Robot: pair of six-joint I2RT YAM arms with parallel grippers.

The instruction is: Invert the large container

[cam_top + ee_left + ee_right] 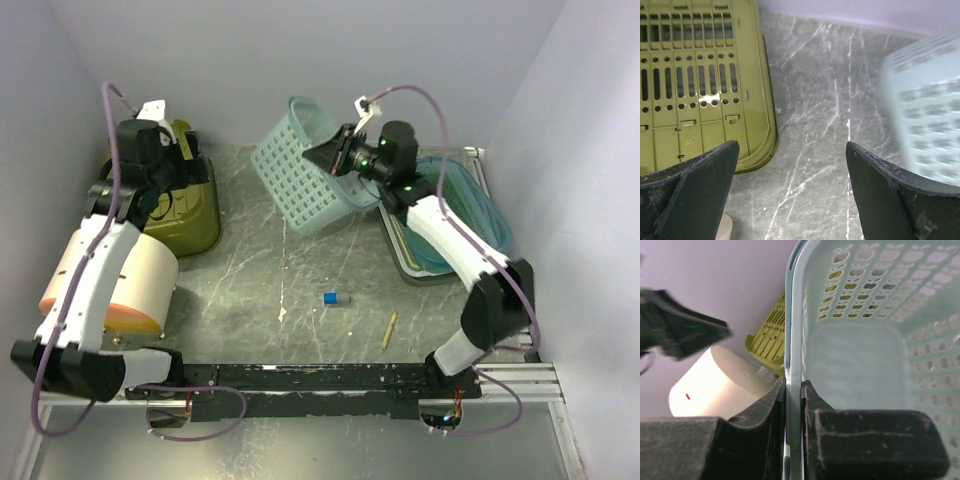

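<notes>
Closest to our right wrist lens, the right gripper (793, 405) has its jaws pinched almost together on the thin rim of the large pale-blue perforated plastic basket (865, 355). From above we see this basket tipped on its side at the back middle of the grey marbled table (250, 290), its mouth turned toward the right arm. Our left gripper (792, 150) is spread wide and holds nothing, hanging over bare tabletop just beside an olive-green slotted plastic crate (695, 75). Nearer the arm bases lie a small blue block (330, 298) and a thin wooden stick (388, 330).
</notes>
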